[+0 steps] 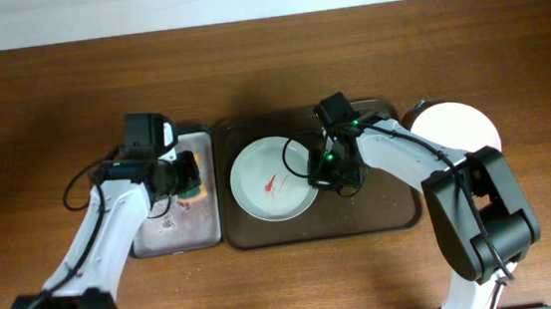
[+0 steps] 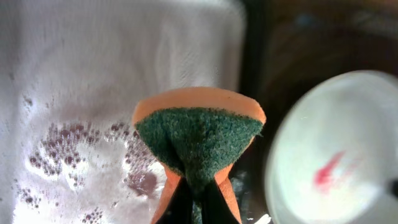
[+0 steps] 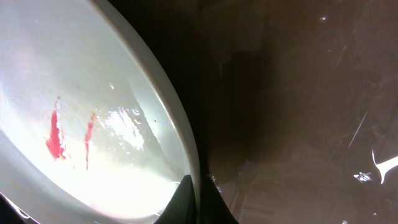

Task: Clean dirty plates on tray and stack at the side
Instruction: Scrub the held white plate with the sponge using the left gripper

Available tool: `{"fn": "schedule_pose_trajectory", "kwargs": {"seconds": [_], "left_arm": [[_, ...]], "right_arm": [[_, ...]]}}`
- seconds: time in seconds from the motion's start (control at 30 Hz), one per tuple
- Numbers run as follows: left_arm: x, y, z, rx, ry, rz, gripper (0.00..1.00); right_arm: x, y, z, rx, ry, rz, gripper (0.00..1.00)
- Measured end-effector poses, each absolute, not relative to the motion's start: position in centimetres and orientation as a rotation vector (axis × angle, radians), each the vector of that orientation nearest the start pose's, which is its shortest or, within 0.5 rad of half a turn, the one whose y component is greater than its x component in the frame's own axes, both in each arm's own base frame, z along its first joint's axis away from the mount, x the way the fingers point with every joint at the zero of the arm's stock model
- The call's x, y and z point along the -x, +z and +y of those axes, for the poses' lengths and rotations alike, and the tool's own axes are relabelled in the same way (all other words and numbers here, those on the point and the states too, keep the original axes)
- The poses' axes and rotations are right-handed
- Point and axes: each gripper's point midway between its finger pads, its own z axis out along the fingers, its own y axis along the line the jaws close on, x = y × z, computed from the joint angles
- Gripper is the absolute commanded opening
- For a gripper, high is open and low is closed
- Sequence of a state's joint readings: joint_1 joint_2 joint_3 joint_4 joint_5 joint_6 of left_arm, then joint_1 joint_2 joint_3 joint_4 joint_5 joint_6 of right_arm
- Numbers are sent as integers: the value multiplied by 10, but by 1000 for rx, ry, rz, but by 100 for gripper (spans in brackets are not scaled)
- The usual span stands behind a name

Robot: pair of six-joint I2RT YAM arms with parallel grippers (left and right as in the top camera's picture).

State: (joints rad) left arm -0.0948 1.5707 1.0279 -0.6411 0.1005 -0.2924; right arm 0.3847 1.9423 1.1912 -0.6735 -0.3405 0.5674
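We held the plate [image 1: 260, 204] by its rim in the right gripper [image 1: 323, 177], on the tray [image 1: 391, 219]. The left gripper [image 1: 189, 177] clamped the sponge [image 2: 199, 140] (suds below) over the grey tray [image 1: 158, 240]. Wiping step, we judged; next the sponge should cross to the smear [image 1: 276, 183].

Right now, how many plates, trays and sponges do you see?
Plates: 2, the red-smeared white round plate and the clean white round plate at the side (stack depth unclear).
Trays: 2, the dark brown rectangular tray and the grey metal tray.
Sponges: 1, the orange-and-green sponge.
Total: 5.
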Motion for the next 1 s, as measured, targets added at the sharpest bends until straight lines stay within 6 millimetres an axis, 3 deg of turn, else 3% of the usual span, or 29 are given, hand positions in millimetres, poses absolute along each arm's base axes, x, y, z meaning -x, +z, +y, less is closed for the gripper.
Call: {"fn": "schedule_pose_trajectory", "kwargs": {"seconds": [0.07,0.2,0.33,0.47,0.53,0.67,0.83,1.0], "left_arm": [[-347,64,-46,259,-200,2797,0],[-347,63,-40,267,-149,2795,0],[-343,65,-56,150,-130,2813,0],[-360,91,-112,-55,-227,2718,0],[-362,100,-154,-131,-359,2665,0],[-361,85,-204,-122,-621,2683,0],[-357,65,-246,-141,-945,2704,0],[-343,38,-256,-121,-1068,2797,0]], "right_arm": [[-322,2,192,-244,576,3105,4],[-323,3,192,-201,577,3099,4],[-323,3,192,-155,566,3093,4],[-324,2,191,-126,560,3090,4],[-324,3,191,-125,559,3090,4],[-324,3,191,-124,555,3089,4],[-324,3,191,-124,554,3090,4],[-324,3,191,-124,552,3091,4]]}}
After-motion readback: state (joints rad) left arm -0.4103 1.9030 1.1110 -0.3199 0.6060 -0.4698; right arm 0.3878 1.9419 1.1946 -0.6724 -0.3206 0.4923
